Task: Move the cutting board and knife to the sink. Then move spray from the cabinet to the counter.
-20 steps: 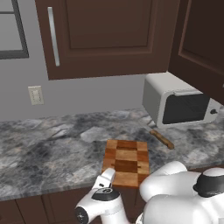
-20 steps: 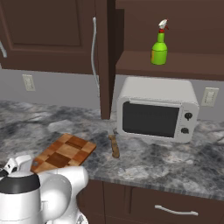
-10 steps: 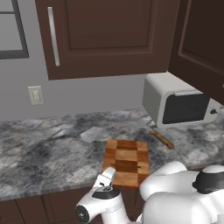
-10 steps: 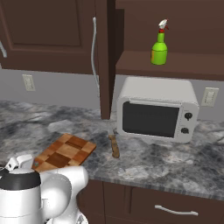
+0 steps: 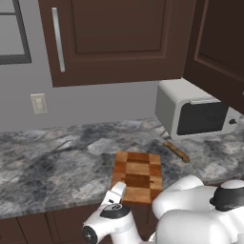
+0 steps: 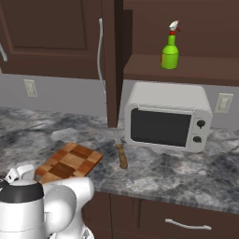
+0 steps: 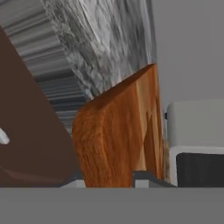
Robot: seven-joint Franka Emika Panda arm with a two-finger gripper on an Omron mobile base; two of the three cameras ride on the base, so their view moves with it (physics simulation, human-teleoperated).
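Observation:
The checkered wooden cutting board [image 5: 138,174] [image 6: 70,161] lies flat at the front edge of the grey marbled counter [image 5: 57,167] [image 6: 186,172]. In the hand view my gripper [image 7: 107,181] is shut on the board's near edge [image 7: 118,131], one fingertip [image 7: 73,182] on each face. The hand sits low in front of the counter edge. The slim brown knife [image 5: 176,151] [image 6: 122,156] lies on the counter just right of the board, apart from it. The green spray [image 6: 170,51] stands upright on the open cabinet shelf [image 6: 196,71]. The sink is out of view.
A white microwave [image 5: 195,114] [image 6: 168,116] stands on the counter behind the knife, under the shelf. The cabinet's door [image 5: 219,47] hangs open above it. A closed cabinet door with a long silver handle [image 5: 58,40] is on the left. Drawers [image 6: 186,224] run below the counter.
The fingers have closed from wide apart onto the near edge of the cutting board. The arm has barely shifted, and board, knife and spray lie where they were.

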